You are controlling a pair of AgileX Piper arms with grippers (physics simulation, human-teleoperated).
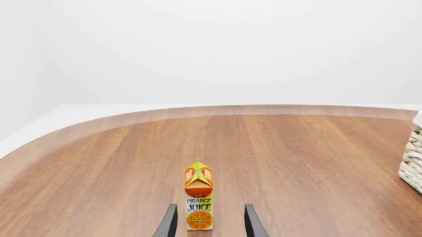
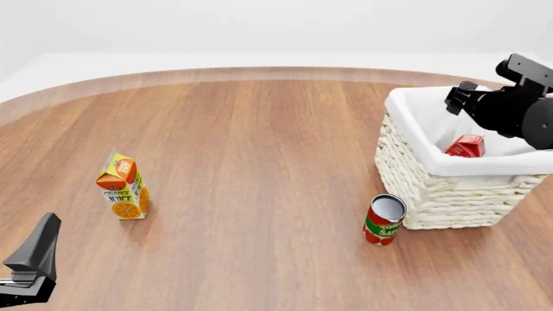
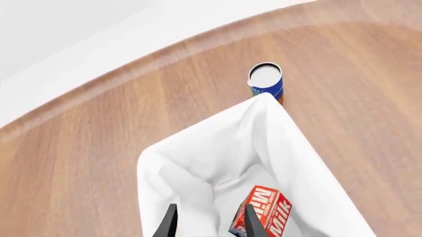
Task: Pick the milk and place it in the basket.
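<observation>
The red milk carton (image 2: 465, 146) lies tilted inside the whitish wicker basket (image 2: 441, 201) at the right of the table, on its white liner. In the right wrist view the milk (image 3: 265, 216) rests just beside one finger, not between the two. My right gripper (image 2: 460, 98) hovers over the basket (image 3: 218, 148), open and empty. My left gripper (image 2: 35, 256) is low at the near left, open and empty. Its fingers (image 1: 169, 223) point at the juice carton, which stands beyond them.
An orange-yellow juice carton (image 2: 124, 188) stands upright at the left, also in the left wrist view (image 1: 198, 200). A red and green can (image 2: 384, 220) stands just in front of the basket's near left corner. The basket's edge (image 1: 412, 165) shows in the left wrist view.
</observation>
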